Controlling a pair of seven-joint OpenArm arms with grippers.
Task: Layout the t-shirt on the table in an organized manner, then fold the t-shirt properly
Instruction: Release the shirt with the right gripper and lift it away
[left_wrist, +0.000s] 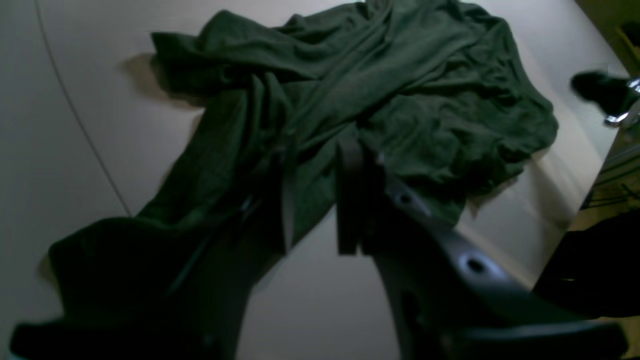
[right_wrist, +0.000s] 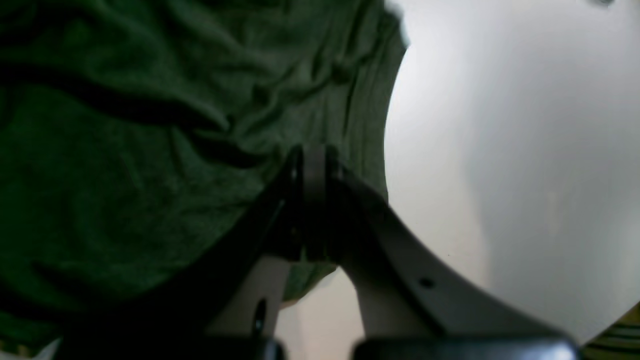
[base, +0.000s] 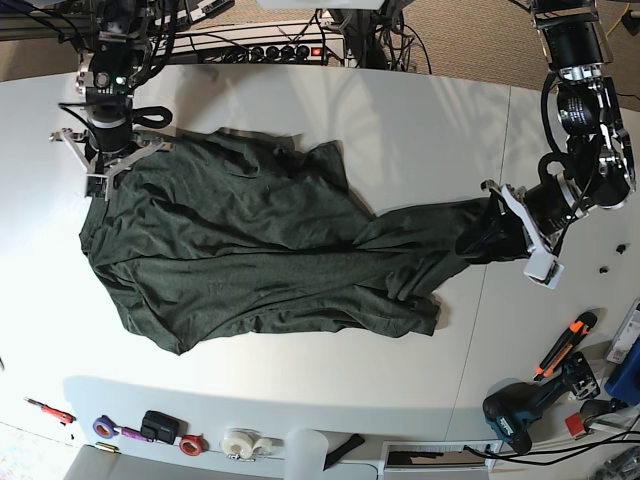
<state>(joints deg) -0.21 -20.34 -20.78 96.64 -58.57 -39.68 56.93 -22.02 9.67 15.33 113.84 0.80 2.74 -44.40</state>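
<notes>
The dark green t-shirt (base: 260, 255) lies crumpled and spread across the white table (base: 420, 130). One part of it is pulled out into a long strip toward the right of the base view. My left gripper (base: 490, 232) is partly open and empty above the end of that strip. In the left wrist view the cloth (left_wrist: 380, 85) lies on the table beneath the left gripper (left_wrist: 320, 150). My right gripper (base: 100, 185) is at the shirt's far left corner. In the right wrist view the right gripper (right_wrist: 312, 155) has its fingers pressed together above the fabric (right_wrist: 150, 125).
Along the front table edge lie tape rolls (base: 240, 443), a drill (base: 515, 415) and an orange-handled cutter (base: 565, 345). A power strip (base: 270, 50) and cables sit behind the table. A thin seam (base: 505, 150) crosses the tabletop at the right.
</notes>
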